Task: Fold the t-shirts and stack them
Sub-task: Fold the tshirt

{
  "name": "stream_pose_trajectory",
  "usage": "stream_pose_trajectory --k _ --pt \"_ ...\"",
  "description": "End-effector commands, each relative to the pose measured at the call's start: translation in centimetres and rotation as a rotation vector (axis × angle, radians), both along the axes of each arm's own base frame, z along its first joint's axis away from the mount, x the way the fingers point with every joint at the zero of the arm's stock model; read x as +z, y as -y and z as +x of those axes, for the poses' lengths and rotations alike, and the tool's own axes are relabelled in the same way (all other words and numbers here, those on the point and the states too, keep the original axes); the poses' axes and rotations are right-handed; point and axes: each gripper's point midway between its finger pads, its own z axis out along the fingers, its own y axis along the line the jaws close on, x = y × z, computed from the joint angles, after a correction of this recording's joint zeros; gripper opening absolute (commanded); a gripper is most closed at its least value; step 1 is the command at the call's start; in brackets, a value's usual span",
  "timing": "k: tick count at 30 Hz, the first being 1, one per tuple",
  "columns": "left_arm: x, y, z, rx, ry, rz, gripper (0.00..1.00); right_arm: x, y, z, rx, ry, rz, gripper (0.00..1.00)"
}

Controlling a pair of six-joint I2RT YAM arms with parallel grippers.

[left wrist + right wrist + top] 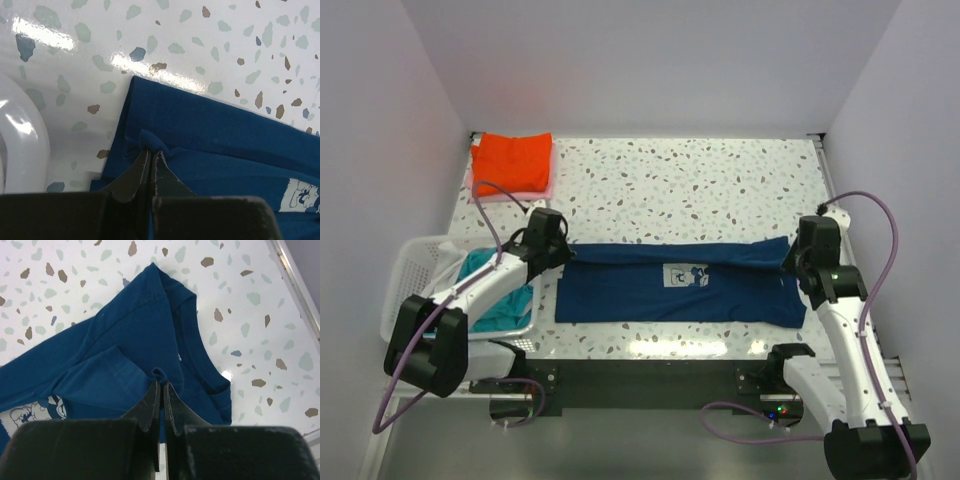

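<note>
Navy cloth spans the speckled table [720,180] in the overhead view: the navy t-shirt [650,295] lies partly folded, with the left gripper [563,252] at its left end and the right gripper [790,260] at its right end. An orange-red t-shirt [512,158] sits folded on a pink t-shirt [515,190] at the far left corner, and a teal t-shirt [510,308] lies in the white basket [405,275]. From the left wrist, the jaws are pressed together on a small pucker of navy fabric near the shirt's end, and from the right wrist they are likewise clamped on a little nub of it beside the neckline.
</note>
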Motion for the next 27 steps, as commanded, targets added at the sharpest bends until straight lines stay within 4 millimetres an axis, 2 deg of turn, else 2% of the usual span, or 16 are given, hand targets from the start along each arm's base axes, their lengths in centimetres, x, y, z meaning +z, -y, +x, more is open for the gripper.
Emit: stream_pose_trajectory --k 1,9,19,20,22,23,24,25,26,27 --pt "0.8 0.2 -0.2 0.015 0.037 -0.025 0.00 -1.0 0.0 -1.6 -0.039 -0.038 0.027 0.00" --pt "0.3 0.1 -1.6 0.027 0.018 -0.027 0.00 -1.0 0.7 -3.7 -0.122 -0.054 0.036 0.00" --pt "-1.3 -0.5 -3.4 0.050 -0.035 -0.013 0.00 -2.2 0.5 -4.6 -0.142 -0.121 0.053 0.01" --pt "-1.3 -0.6 -3.6 0.060 -0.040 -0.013 0.06 -2.3 0.4 -4.7 -0.143 -0.128 0.059 0.02" --pt "-1.1 -1.4 -4.2 0.086 -0.051 0.012 0.09 -2.1 0.3 -5.2 -0.158 -0.133 0.078 0.12" --pt "-0.9 -1.6 -4.5 0.102 -0.055 0.014 0.23 -1.9 0.3 -5.5 -0.167 -0.128 0.085 0.16" --pt "-0.2 -2.3 -5.0 0.124 -0.052 0.031 0.36 -1.4 0.2 -5.7 -0.175 -0.105 0.094 0.26" --pt "0.3 -2.5 -5.2 0.138 -0.045 0.033 0.38 -1.0 0.2 -5.9 -0.176 -0.089 0.100 0.35" --pt "1.0 -2.8 -5.3 0.155 -0.033 0.031 0.44 -0.5 0.2 -6.0 -0.174 -0.071 0.101 0.42" --pt "2.3 -3.2 -5.6 0.172 -0.009 0.032 0.50 0.4 0.4 -6.4 -0.184 -0.034 0.100 0.63"
